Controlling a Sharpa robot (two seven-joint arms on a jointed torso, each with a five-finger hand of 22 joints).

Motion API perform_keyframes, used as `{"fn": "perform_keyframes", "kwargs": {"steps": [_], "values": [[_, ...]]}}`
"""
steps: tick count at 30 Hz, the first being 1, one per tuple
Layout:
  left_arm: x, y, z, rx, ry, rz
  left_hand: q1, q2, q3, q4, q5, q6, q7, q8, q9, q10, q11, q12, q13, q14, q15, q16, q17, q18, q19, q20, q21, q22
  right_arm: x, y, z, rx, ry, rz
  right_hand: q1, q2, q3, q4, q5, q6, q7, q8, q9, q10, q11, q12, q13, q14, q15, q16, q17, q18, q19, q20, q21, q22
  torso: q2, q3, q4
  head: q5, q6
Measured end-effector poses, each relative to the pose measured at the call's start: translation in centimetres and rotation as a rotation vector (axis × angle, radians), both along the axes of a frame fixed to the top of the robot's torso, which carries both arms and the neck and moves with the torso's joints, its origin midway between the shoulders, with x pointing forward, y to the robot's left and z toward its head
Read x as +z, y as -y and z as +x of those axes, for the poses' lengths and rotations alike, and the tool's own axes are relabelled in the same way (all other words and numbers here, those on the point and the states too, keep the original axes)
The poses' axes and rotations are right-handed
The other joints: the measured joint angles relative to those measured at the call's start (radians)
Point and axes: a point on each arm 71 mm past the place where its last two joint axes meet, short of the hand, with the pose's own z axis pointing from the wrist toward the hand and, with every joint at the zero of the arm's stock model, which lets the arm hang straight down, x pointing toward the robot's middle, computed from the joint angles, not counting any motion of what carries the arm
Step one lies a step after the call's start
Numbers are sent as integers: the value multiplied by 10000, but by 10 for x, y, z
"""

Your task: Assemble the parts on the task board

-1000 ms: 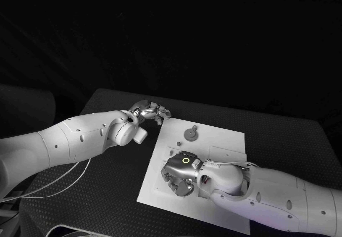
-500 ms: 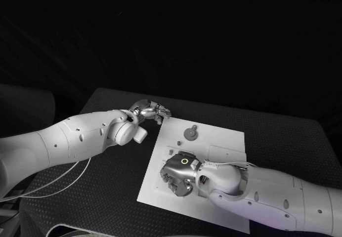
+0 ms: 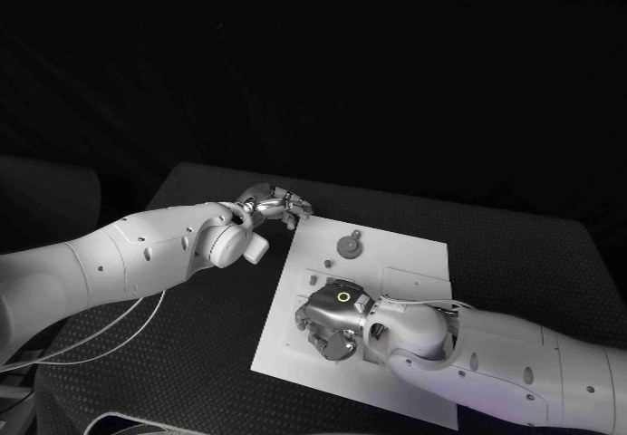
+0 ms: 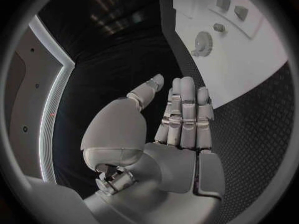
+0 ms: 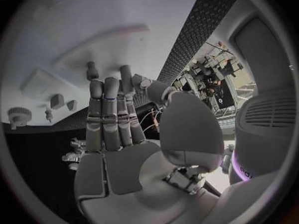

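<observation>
Left hand (image 3: 275, 206): sits at the far left corner of the task board (image 3: 408, 256), over the black table (image 3: 196, 317). In the left wrist view the fingers (image 4: 184, 115) lie straight and side by side, thumb apart, nothing between them.
Right hand (image 3: 332, 315): lies low over the near half of the board, palm down. In the right wrist view its fingers (image 5: 111, 113) stretch flat and close together toward the board surface. Nothing seen held in the palm; whether the fingertips press on a piece cannot be told.
Gear part (image 3: 349, 244): round toothed piece lying flat on the board, beyond the right hand's fingers and just past the left hand's fingertips, apart from both. It also shows ahead of the left fingers (image 4: 202, 43).
Small parts: two block-like pieces (image 4: 231, 8) on the board to the near side of the gear, and a tiny one (image 4: 218, 28) between them and the gear. From the right wrist, small pieces (image 5: 61, 102) sit off to the side of the fingers, with a peg-like one (image 5: 49, 115) near them.
Obstruction: the right hand and forearm cover much of the board's near middle; what lies under the palm is hidden.
Cables (image 3: 124, 331): thin pale loops on the table beside the left arm.
</observation>
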Motion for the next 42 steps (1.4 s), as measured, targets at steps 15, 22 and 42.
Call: {"fn": "perform_keyframes", "kwargs": {"steps": [15, 22, 42], "values": [[0, -5, 0, 71, -27, 34, 0, 0, 0, 0, 0, 0, 0, 0, -9, -39, 39, 0, -2, 0, 0, 0, 8, -1, 0, 0, 0, 7, 10, 15, 0, -259, -7, 442, -901, -281, -1451, -582, -28, -930, 403, -378, -209, -1385, 488, -29, -678, -336, 404, -79, -18, -1, -466, 260, -160, -60, 0, 8, -6, -82, 52], [0, -6, 0, 89, -36, 45, 0, 0, 0, 0, 0, 0, 0, 0, -8, -39, 38, 0, -3, 0, 0, 0, 8, -1, 0, 0, 0, 6, 23, 28, 7, -620, 24, 780, -910, -271, -1504, -529, -27, -931, 403, -378, -209, -1385, 489, -16, -733, -337, 404, -38, -8, -1, -466, 260, -159, -59, 0, 9, -2, -146, 104], [-6, -11, -1, 167, -122, 199, 0, 0, 0, 0, 0, 0, 0, 0, -7, -38, 37, 0, 14, 0, 0, 1, 26, -1, 0, 0, -38, 25, 75, 157, 73, -5199, -3274, 2675, -1436, 259, -1162, 1117, 291, 477, -282, 472, 251, 1504, -640, 2075, 1248, 521, -556, 591, 49, 169, 525, -192, 441, -68, -42, 10, -47, -1032, 476]]}}
